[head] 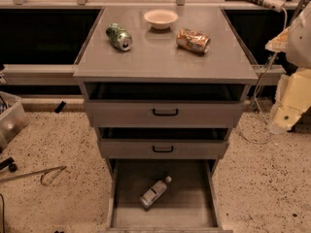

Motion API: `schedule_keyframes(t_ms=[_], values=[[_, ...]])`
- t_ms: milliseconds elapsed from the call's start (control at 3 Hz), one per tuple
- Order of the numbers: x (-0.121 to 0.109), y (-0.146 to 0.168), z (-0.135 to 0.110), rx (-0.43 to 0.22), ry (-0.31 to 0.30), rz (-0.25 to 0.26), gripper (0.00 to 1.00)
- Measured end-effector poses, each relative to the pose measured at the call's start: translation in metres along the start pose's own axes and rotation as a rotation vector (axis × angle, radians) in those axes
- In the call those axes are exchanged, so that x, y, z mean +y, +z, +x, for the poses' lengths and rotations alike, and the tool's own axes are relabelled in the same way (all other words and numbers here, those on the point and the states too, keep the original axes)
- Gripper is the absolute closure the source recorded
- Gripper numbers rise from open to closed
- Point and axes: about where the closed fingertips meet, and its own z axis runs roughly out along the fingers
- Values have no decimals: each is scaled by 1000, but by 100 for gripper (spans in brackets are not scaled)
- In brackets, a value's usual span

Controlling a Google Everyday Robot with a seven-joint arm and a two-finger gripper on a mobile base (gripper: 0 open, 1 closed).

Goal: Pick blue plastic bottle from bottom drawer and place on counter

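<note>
The blue plastic bottle lies on its side on the floor of the open bottom drawer, white cap pointing to the back right. The counter is the grey top above the drawers. My gripper is the cream-coloured arm end at the right edge of the view, level with the top drawer, well to the right of the cabinet and far above the bottle. It holds nothing that I can see.
On the counter lie a green soda can, a pale bowl and a dented orange-gold can. Two upper drawers with black handles stand slightly open. A plastic bin and a bent rod are on the floor at left.
</note>
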Motion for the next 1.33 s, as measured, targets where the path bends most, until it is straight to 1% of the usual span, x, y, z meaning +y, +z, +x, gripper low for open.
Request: schedule_keyframes(t_ms=[333, 667, 1000, 1333], values=[[0, 0, 0, 0, 0, 0, 0], [10, 25, -1, -45, 17, -16, 0], [44, 85, -17, -164, 40, -76, 0], [83, 159, -41, -246, 52, -148, 0]])
